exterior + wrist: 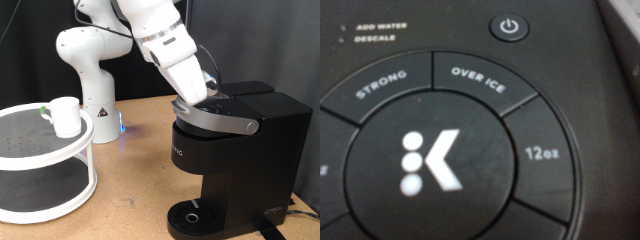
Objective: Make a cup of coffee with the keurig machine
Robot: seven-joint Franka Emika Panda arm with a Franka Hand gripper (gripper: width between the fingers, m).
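Note:
The black keurig machine (235, 155) stands at the exterior view's right, with a silver-grey arched lid handle (215, 120) and a round drip tray (192, 217) at its base. My gripper (205, 97) is down on the machine's top, right over the buttons; its fingers are hidden there. The wrist view is filled by the button panel: the big K button (430, 160), STRONG (380, 85), OVER ICE (480, 78), 12oz (542, 153) and the power button (509, 26). No fingers show in it. The white cup (65, 115) with a green mark stands on the white tiered stand (45, 165).
The white robot arm base (92, 75) stands at the back, between the stand and the machine. A wooden table (135, 190) carries everything. A black cable runs off at the exterior view's lower right.

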